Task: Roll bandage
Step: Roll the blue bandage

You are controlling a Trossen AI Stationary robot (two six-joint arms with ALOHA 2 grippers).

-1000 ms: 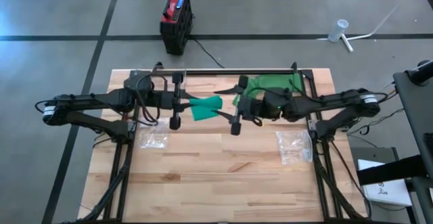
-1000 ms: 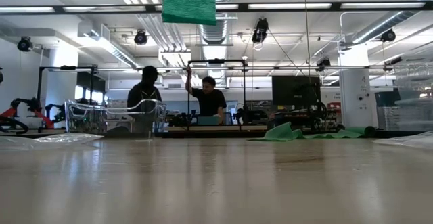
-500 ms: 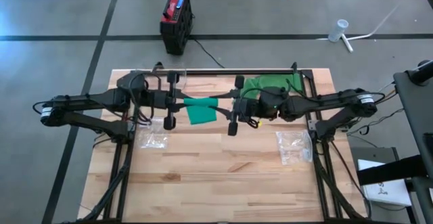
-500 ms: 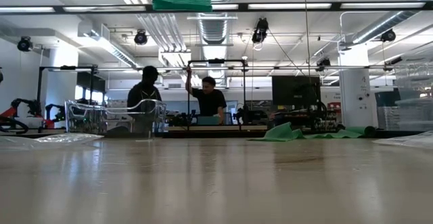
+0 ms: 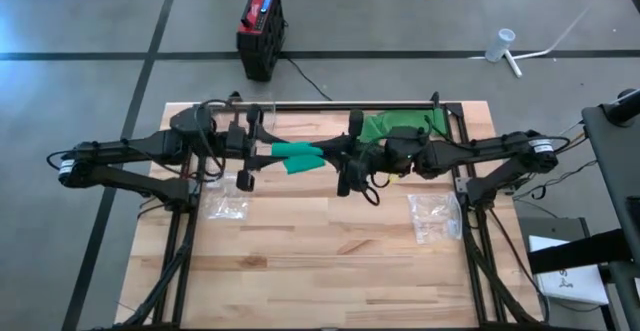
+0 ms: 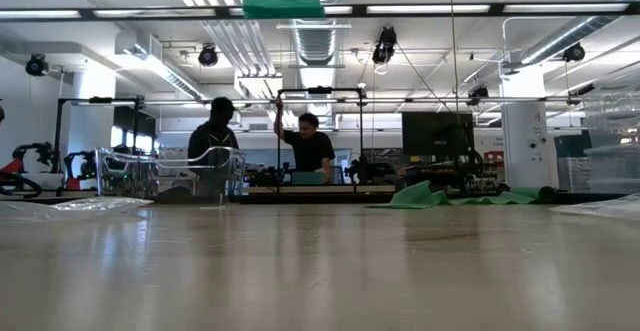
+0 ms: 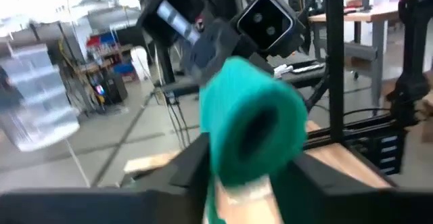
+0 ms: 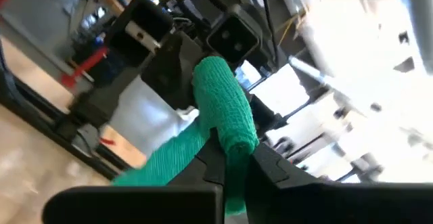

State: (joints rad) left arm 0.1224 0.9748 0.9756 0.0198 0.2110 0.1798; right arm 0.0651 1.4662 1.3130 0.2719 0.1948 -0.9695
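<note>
Green bandage [image 5: 296, 155] hangs in the air above the table's [image 5: 330, 261] far middle, now rolled tighter, since the right gripper [image 5: 340, 157] just clamped its end while the left gripper [image 5: 262, 154] loosened, jaws part-open around it, probably to regrip.

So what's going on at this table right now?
Two robot arms hold a green bandage roll in the air between them, above the wooden table. The right pincer is shut on one end of it; the left pincer flanks the other end. More green bandage lies near the far edge.
</note>
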